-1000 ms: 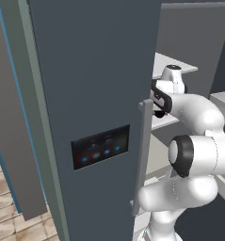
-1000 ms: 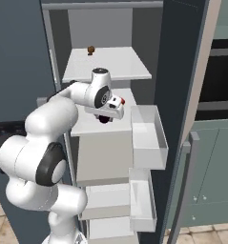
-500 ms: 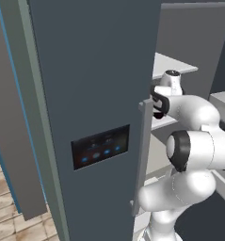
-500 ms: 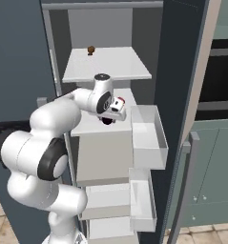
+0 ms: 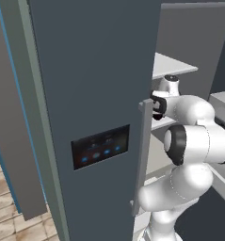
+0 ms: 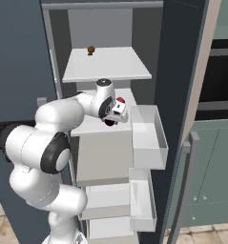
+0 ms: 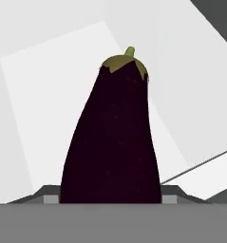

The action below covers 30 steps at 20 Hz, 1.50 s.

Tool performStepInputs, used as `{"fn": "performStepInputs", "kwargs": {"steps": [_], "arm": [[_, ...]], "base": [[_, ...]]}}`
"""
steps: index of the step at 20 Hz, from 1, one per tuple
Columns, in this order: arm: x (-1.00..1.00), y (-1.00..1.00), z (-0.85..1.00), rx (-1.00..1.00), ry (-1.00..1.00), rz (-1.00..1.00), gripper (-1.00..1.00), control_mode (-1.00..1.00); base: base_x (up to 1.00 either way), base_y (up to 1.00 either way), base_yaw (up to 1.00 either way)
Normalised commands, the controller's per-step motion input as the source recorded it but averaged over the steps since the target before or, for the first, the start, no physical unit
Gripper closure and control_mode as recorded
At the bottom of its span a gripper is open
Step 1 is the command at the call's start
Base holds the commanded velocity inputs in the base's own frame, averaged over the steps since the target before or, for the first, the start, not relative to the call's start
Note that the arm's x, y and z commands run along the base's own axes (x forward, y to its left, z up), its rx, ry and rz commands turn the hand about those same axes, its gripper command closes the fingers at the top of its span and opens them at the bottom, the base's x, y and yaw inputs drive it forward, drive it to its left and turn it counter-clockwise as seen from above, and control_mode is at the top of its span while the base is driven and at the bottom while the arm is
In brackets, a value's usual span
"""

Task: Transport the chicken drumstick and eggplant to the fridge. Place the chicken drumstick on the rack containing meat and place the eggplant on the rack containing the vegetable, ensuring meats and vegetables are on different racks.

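The eggplant [image 7: 116, 137], dark purple with a green cap, stands tall in the hand view with white shelf behind it. My gripper [image 7: 112, 195] is shut on its lower part, the fingers mostly hidden behind it. From the right base view, the gripper [image 6: 111, 117] reaches into the open fridge [image 6: 149, 28] just above the middle shelf [image 6: 91, 127], the eggplant [image 6: 109, 122] a dark spot under the hand. A small brown lump [image 6: 91, 49] sits on the top shelf [image 6: 110, 66]; it is too small to tell whether it is the chicken drumstick.
A small red thing [image 6: 120, 100] lies on the middle shelf right beside the hand. White door bins [image 6: 146, 138] jut out at the right. The slate-grey door [image 5: 95, 70] with its lit panel [image 5: 100, 147] and handle [image 5: 141, 155] hides the shelves on the left. A built-in oven [image 6: 220, 76] stands right.
The hand has turned a little and edged along the middle shelf with the eggplant still in it. The elbow has swung slightly. The base has not moved.
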Motion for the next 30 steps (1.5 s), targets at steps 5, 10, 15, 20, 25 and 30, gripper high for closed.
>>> {"fn": "performStepInputs", "kwargs": {"steps": [5, 10, 15, 20, 25, 30], "arm": [[0.28, -0.02, -0.18, 0.01, 0.00, 0.00, 1.00, -1.00], [0.30, 0.00, -0.07, 0.00, 0.00, 0.00, 1.00, -1.00], [0.33, 0.00, -0.12, 0.00, 0.00, 0.00, 1.00, -1.00], [0.35, 0.00, -0.25, 0.00, 0.00, 0.00, 1.00, -1.00], [0.25, 0.00, -0.33, 0.00, 0.00, 0.00, -1.00, -1.00], [0.00, 0.00, -0.13, 0.00, 0.00, 0.00, -1.00, -1.00]], "base": [[0.00, 0.00, 0.00], [0.00, 0.00, 0.00], [0.00, 0.00, 0.00], [0.00, 0.00, 0.00], [0.00, 0.00, 0.00], [0.00, 0.00, 0.00]]}}
